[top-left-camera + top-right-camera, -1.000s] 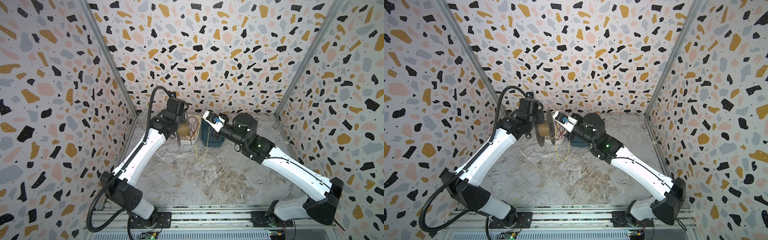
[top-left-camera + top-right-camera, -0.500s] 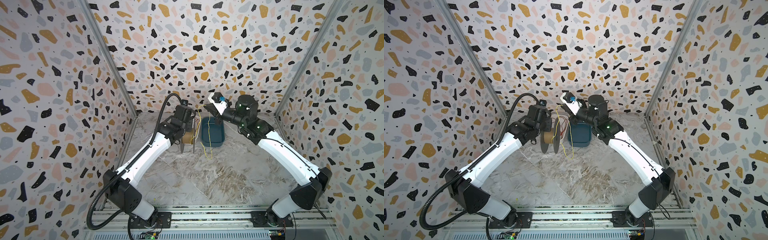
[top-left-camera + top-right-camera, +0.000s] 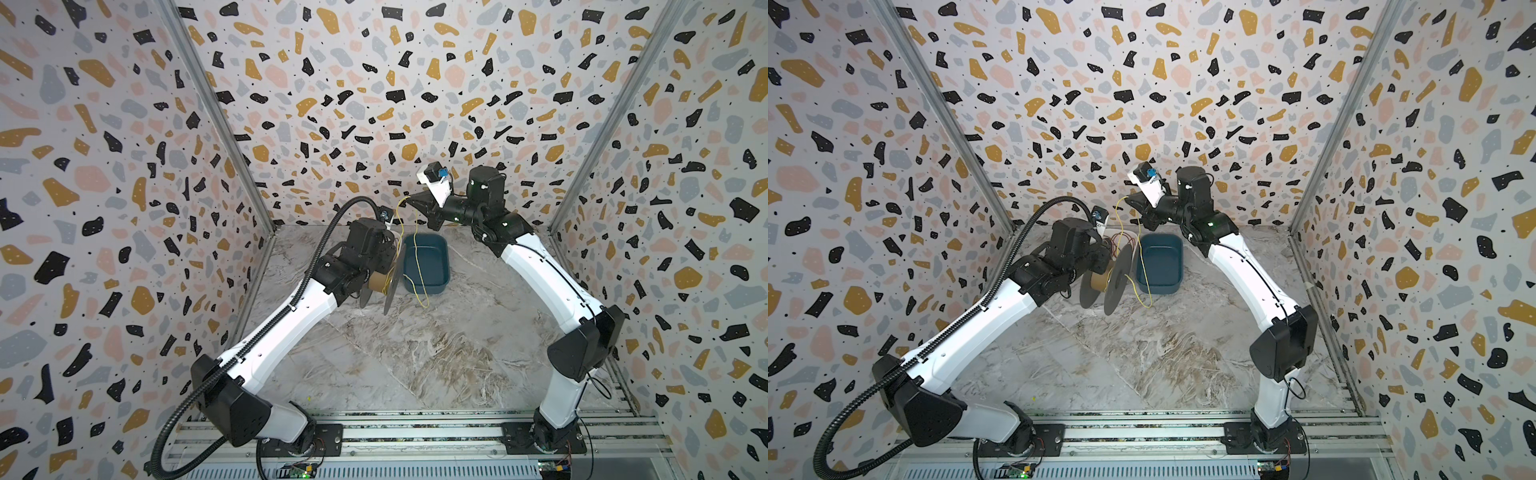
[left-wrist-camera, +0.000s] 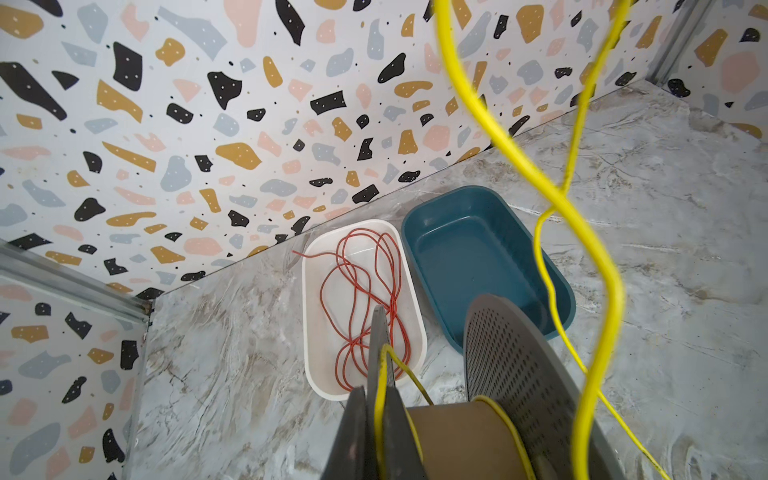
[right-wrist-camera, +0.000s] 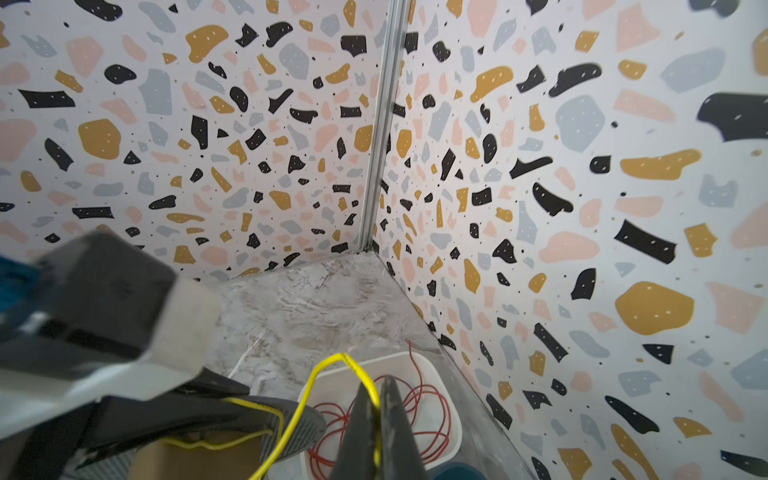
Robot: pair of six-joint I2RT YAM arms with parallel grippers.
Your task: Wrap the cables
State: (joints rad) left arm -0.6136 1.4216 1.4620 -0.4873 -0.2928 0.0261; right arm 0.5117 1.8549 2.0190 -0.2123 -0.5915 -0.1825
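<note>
A: Is the light good here?

B: Yes, it is bright and even in both top views; the shadows on the tabletop (image 3: 415,365) are soft and pale.

A: And the sharpness?

B: In the left wrist view the yellow cable (image 4: 552,197) near the lens is out of focus. In the right wrist view a dark block (image 5: 104,299) is very blurred, and the pattern of the wall (image 5: 685,124) becomes soft toward the edge.
</note>
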